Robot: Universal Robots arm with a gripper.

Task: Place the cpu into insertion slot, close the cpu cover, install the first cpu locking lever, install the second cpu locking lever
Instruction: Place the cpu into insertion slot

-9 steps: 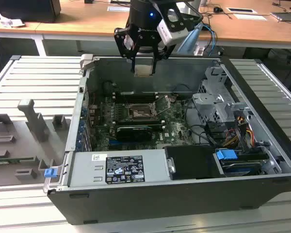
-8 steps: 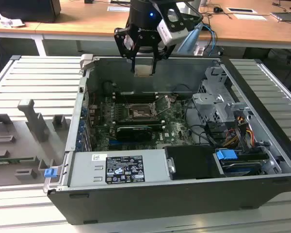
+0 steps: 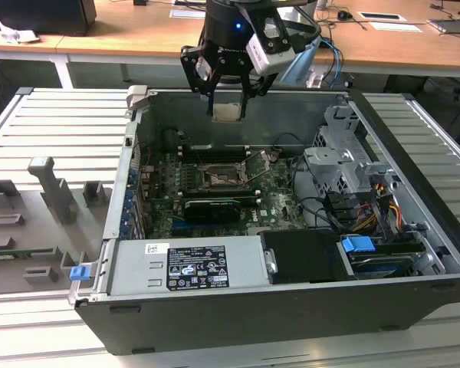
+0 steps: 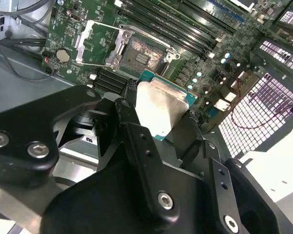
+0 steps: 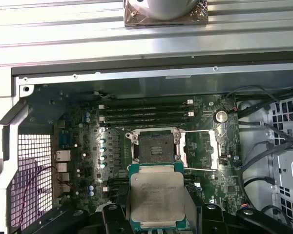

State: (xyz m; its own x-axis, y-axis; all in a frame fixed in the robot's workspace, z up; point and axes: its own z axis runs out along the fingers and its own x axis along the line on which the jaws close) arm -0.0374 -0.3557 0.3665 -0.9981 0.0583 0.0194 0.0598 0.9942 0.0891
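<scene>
My gripper (image 3: 228, 103) hangs over the back of the open computer case, shut on the cpu (image 3: 228, 113), a flat square chip with a pale silver face. In both wrist views the cpu (image 5: 156, 195) (image 4: 158, 105) sits between the black fingers (image 4: 131, 95). The insertion slot (image 3: 217, 178) lies below on the green motherboard, uncovered, its dark centre showing (image 5: 154, 146) (image 4: 141, 54). Beside it the cpu cover (image 5: 200, 148) (image 4: 98, 43) (image 3: 258, 165) is swung back on its hinge. The chip is held well above the slot, apart from it.
Long black memory slots (image 5: 146, 112) run just behind the socket. A grey power supply box (image 3: 188, 264) fills the case's front, and a metal drive cage (image 3: 345, 165) with cables stands on the exterior view's right. Grey fixtures (image 3: 54, 199) sit outside the case on the exterior view's left.
</scene>
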